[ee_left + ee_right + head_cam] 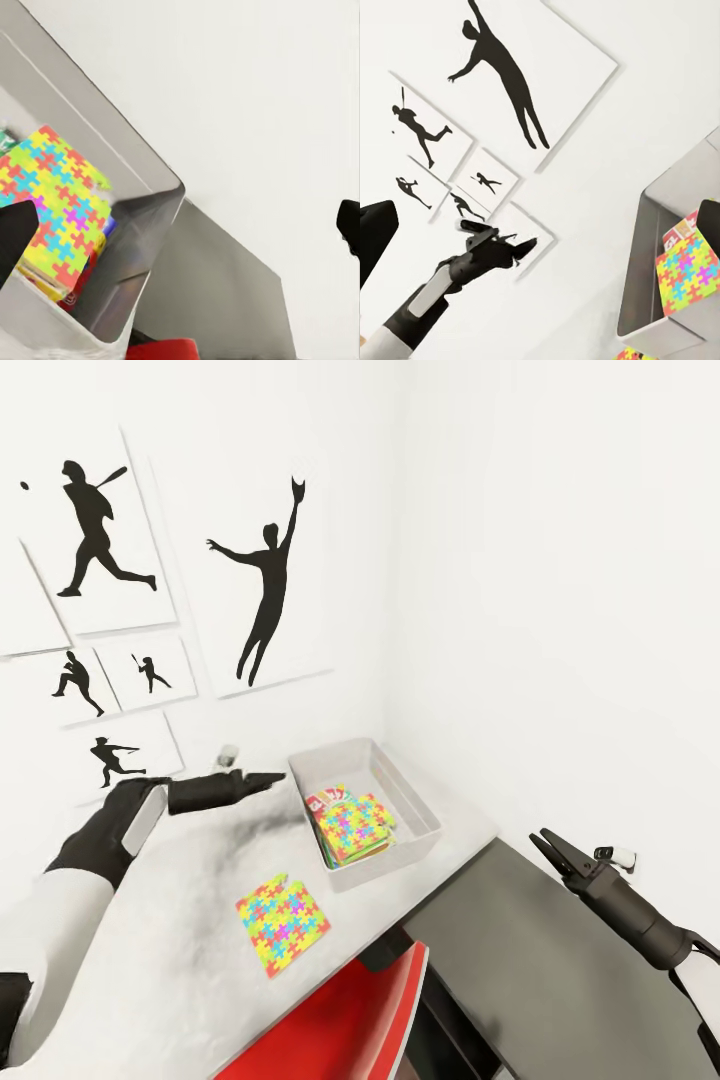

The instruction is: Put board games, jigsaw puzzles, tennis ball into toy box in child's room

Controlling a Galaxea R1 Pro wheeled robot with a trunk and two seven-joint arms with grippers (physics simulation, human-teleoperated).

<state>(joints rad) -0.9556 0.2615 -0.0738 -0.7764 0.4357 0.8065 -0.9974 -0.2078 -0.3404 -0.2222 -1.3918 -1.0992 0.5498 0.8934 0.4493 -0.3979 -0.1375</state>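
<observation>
The table [200, 920], pale and faintly marbled, runs into the corner of the white room, and on its far end sits the toy box [415, 800], a shallow grey bin pushed near the right-hand wall. Inside it lies one jigsaw puzzle [355, 828], bright and many-coloured, resting on top of a stack; under its edge a board game [325, 802] peeks out with red and green print. From the left wrist view the same puzzle [52, 202] covers most of what the bin [142, 225] holds, with coloured box edges showing beneath it. How many games are stacked under there I cannot tell.

The second jigsaw puzzle [283, 923] lies flat on the bare tabletop, well apart from the box and nearer the table's front edge, just above a red chair [340, 1020].

Right of the table stands a lower dark-grey cabinet [560, 970].

The left gripper [268, 778] hovers over the table just beside the box's far-left corner, fingers drawn close together and holding nothing. The right gripper [540, 842] hangs over the cabinet, its two fingers slightly spread and empty.

Baseball silhouette posters [265, 580] cover the left wall.
</observation>
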